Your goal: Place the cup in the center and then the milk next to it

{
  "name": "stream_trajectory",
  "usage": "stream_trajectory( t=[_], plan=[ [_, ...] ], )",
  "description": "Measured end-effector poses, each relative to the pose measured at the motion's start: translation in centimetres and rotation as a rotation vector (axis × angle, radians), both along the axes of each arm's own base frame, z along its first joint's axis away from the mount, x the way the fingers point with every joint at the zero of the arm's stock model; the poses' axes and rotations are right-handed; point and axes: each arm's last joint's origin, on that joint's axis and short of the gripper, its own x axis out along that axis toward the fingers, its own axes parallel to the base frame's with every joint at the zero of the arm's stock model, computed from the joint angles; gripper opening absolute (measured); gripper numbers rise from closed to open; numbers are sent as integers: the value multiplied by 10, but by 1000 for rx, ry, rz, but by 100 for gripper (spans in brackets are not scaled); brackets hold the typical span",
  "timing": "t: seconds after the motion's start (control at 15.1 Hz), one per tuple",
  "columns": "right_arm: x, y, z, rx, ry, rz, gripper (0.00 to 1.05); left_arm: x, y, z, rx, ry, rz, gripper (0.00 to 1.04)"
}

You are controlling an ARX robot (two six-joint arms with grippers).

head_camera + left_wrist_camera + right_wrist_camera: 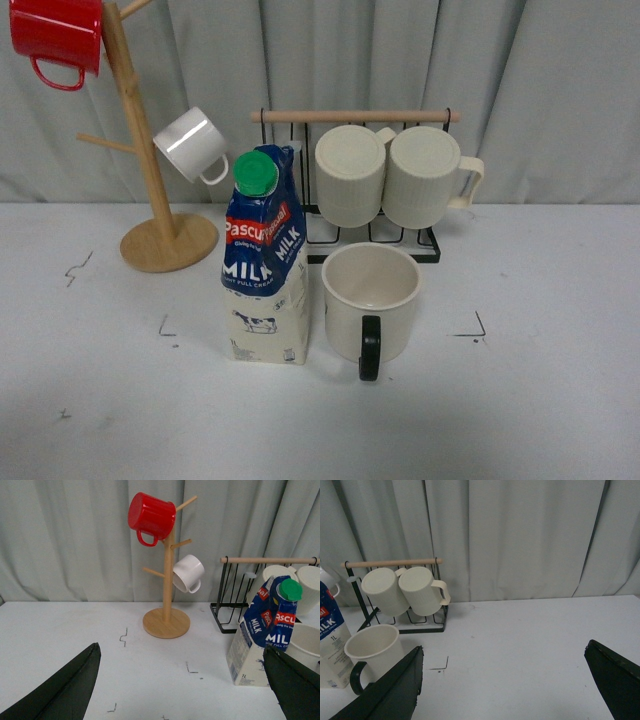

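Pincer-wise, the front view shows neither arm. A wide cream mug with a black handle (372, 310) stands inside the black corner marks on the pale grey bench (560, 400), and the tall blue-and-cream Pascual milk carton with a green cap (264, 262) stands just beside it, so both placements look done; I judge only retreat remains.

From the left wrist view, the left pincer (182, 682) is spread wide, holding nothing. One red mug (151, 516) and one small white mug (188, 573) hang on one wooden mug tree (166, 575).

From the right wrist view, the right pincer (512, 682) gapes empty too. Two ribbed cream mugs (402, 590) sit on one black wire rack (395, 595).
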Motion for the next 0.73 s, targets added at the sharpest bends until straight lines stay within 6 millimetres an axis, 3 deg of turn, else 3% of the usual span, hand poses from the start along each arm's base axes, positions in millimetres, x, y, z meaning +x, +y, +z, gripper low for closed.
stream_trajectory(
  t=[0.73],
  plan=[
    [0,0,0,0,0,0,98,0,0,0,0,0,0,98]
  ],
)
